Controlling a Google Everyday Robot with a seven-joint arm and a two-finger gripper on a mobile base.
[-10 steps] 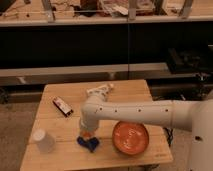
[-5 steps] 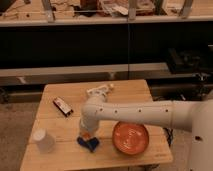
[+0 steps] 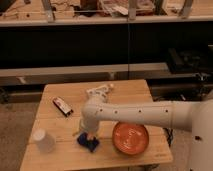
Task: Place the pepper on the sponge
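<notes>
Dark-blue sponge [image 3: 88, 144] lies near-left on the table [image 3: 125, 97]. The gripper [image 3: 86, 134] hangs just above it, with something poking out left. I cannot tell the jaws' state. Released off-centre, the tapered pepper could roll off.

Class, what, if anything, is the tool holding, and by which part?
Cannot be told: the tool sits low over the wavy dark-blue sponge, hiding any hold.
</notes>
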